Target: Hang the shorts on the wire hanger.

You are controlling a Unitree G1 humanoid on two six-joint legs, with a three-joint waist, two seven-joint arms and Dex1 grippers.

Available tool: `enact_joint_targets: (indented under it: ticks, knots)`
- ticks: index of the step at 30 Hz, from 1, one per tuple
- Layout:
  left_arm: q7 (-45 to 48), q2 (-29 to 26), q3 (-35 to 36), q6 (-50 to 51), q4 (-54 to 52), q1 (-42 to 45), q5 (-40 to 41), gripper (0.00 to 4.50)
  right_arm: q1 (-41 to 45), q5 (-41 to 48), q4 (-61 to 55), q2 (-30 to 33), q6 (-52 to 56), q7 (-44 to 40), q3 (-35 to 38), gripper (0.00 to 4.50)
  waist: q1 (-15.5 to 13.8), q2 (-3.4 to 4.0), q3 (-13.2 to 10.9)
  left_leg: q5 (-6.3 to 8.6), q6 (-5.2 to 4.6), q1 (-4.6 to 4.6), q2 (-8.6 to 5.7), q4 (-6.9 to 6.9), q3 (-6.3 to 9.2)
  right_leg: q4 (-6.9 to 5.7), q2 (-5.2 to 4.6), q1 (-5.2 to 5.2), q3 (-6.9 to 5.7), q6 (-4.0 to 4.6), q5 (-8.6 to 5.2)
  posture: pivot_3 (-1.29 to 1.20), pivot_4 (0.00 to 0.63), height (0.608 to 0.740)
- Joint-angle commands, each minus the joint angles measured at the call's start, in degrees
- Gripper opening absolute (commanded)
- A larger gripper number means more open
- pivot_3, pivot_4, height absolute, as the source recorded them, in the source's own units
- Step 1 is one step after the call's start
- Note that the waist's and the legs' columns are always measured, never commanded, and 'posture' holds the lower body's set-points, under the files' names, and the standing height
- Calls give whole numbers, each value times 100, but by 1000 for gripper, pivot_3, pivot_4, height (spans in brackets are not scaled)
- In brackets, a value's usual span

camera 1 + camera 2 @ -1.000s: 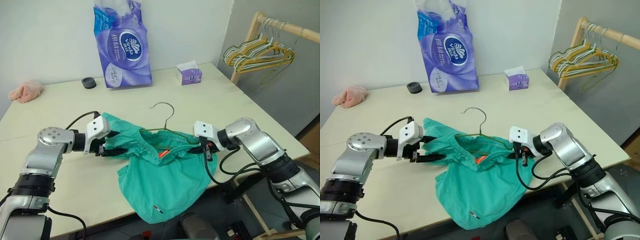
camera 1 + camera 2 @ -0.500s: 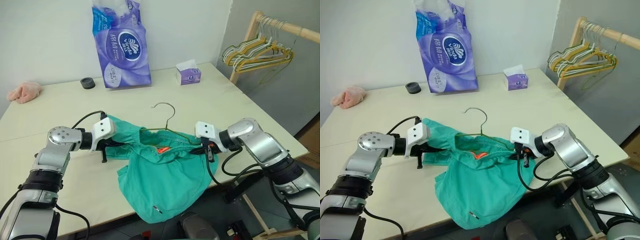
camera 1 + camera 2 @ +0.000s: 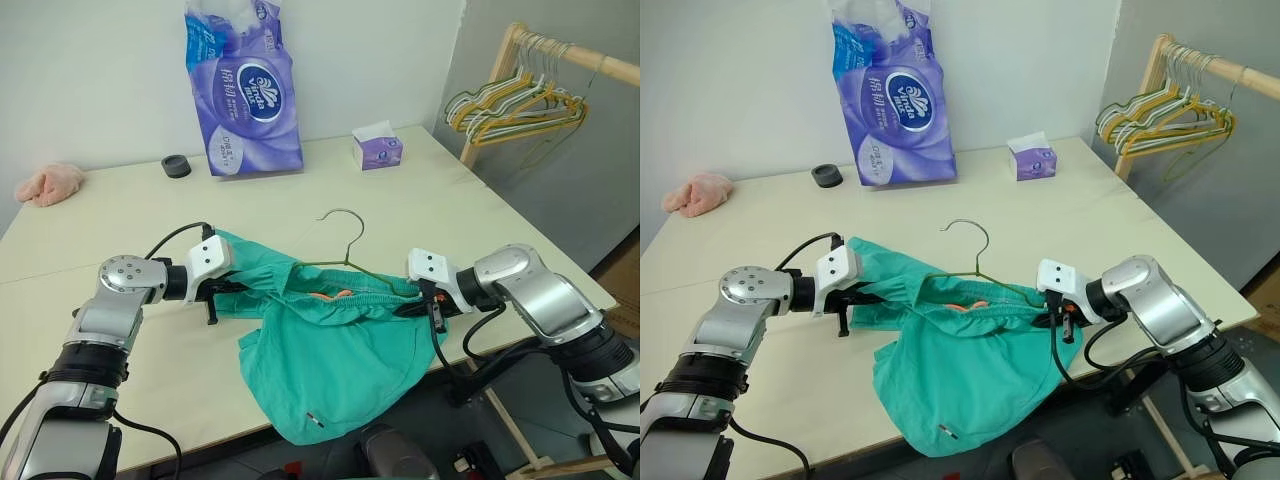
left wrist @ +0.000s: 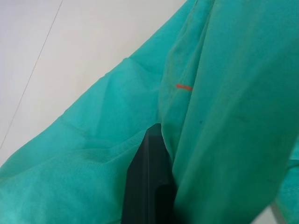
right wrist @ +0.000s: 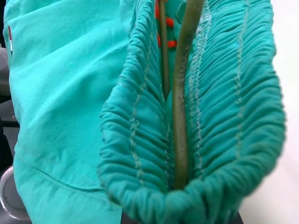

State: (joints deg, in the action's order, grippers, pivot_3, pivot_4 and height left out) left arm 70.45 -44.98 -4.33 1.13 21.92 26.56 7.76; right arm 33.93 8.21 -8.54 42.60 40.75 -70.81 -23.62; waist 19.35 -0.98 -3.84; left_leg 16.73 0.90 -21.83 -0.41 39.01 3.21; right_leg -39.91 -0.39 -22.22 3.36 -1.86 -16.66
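The teal shorts [image 3: 330, 370] lie at the table's front, one leg hanging over the edge. The olive wire hanger [image 3: 347, 262] sits inside the gathered waistband, its hook [image 3: 345, 218] sticking out toward the back. My left gripper [image 3: 228, 292] is shut on the left end of the shorts; its black finger [image 4: 149, 186] shows among the teal folds. At the right end my right gripper [image 3: 428, 303] is shut on the waistband [image 5: 140, 154]. There the hanger wire [image 5: 180, 116] runs down into the pinched fold. The waistband is stretched between the two grippers.
A purple toilet-paper pack [image 3: 243, 90], a tissue box [image 3: 378, 150] and a small black object [image 3: 177, 165] stand at the back. A pink cloth [image 3: 50, 184] lies far left. A wooden rack with several hangers [image 3: 515, 105] stands right of the table [image 3: 480, 230].
My left gripper has shut on the left end of the shorts. The right gripper has drawn the waistband and hanger to the right, so the hook has shifted right.
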Motion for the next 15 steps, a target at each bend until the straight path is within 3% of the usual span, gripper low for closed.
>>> enact_joint_targets:
  ticks: [1, 12, 15]
  knots:
    - [-193, -38, 196, 41, -118, 29, 42, 39, -23, 158, -187, 121, 48, 17, 272, 0, -3, 0, 0, 0, 0, 0, 0, 0, 0, 0, 0, 0, 0, 0, 0, -352, 26, 740]
    - [-252, 103, 351, 1100, -829, -310, 662, 39, 8, 485, -213, -36, 349, 262, 522, 0, -15, 0, 0, 0, 0, 0, 0, 0, 0, 0, 0, 0, 1, 0, 0, -348, 26, 740]
    - [-232, 43, 346, 1279, -909, -356, 692, 576, 12, 526, -224, -15, 354, 292, 509, 0, -23, 0, 0, 0, 0, 0, -1, 0, -1, 0, 0, 1, 1, 0, 0, -348, 26, 740]
